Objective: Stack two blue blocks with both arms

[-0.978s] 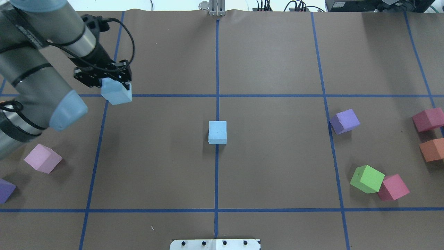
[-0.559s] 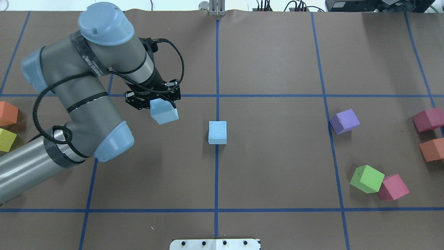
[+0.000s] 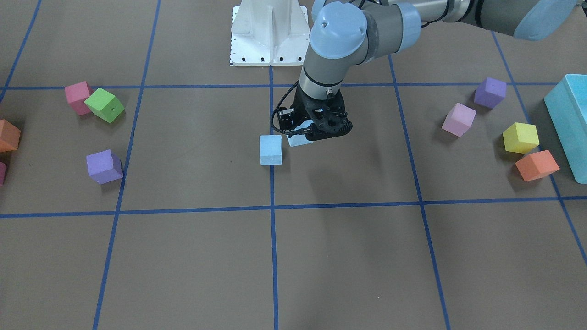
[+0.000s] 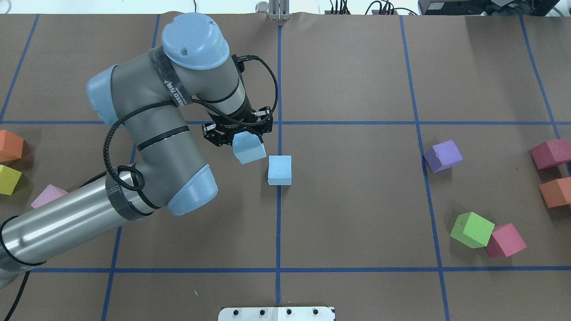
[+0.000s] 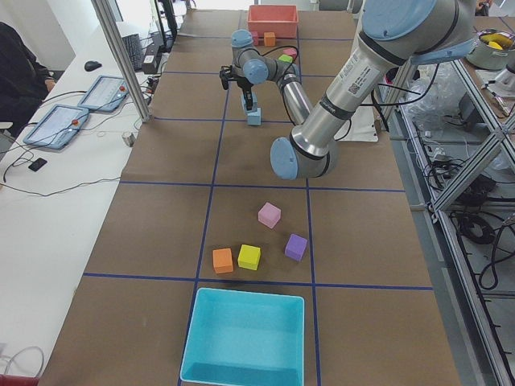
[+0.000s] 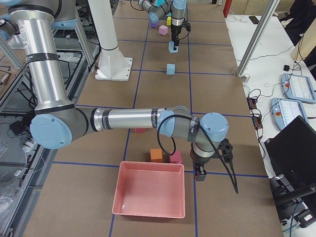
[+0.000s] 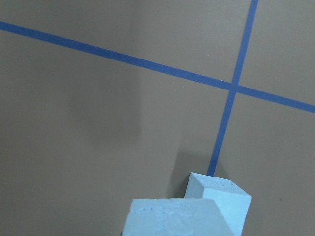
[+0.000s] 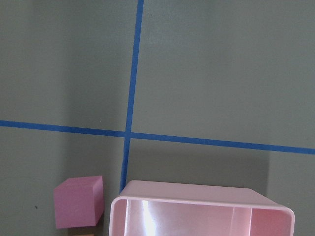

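Room: desk beside counter. Counter: brown paper, blue tape grid; coloured cubes scattered well apart from left gripper. Left arm swung inward in last second. Left gripper clamped on blue block, held aloft. Second block now just beside gripper, lower, on counter: placement judged next. Right gripper: empty; whether open or closed cannot be told.
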`<action>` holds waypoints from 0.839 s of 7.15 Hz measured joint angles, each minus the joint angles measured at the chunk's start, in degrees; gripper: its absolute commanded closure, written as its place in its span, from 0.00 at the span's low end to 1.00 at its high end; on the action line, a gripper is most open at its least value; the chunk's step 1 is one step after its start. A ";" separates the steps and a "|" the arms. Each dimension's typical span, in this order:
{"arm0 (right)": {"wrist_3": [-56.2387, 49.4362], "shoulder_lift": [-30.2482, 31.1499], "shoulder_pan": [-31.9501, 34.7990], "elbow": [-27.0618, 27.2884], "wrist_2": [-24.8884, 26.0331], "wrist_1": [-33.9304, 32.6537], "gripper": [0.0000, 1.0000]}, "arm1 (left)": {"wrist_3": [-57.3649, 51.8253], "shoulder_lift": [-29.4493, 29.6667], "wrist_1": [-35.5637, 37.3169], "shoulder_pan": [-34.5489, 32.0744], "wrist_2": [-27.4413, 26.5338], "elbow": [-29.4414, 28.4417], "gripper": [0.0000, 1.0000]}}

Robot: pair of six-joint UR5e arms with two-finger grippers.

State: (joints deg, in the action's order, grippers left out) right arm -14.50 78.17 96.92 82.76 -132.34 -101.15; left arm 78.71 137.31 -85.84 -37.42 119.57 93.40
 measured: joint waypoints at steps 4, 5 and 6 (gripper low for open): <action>0.35 -0.11 -0.18 0.22 -0.26 0.34 0.00 | -0.37 4.06 -5.98 2.17 -3.91 -7.70 0.38; 0.35 -0.08 -0.16 0.30 -0.28 0.34 0.00 | -0.42 4.53 -6.24 3.43 -5.84 -8.39 0.38; 0.35 -0.05 -0.15 0.30 -0.29 0.34 0.00 | -0.48 4.62 -6.30 4.76 -7.67 -8.68 0.38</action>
State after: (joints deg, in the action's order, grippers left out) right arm -14.15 78.12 96.76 83.06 -132.62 -100.81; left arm 78.23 141.93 -92.14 -32.66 111.90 84.72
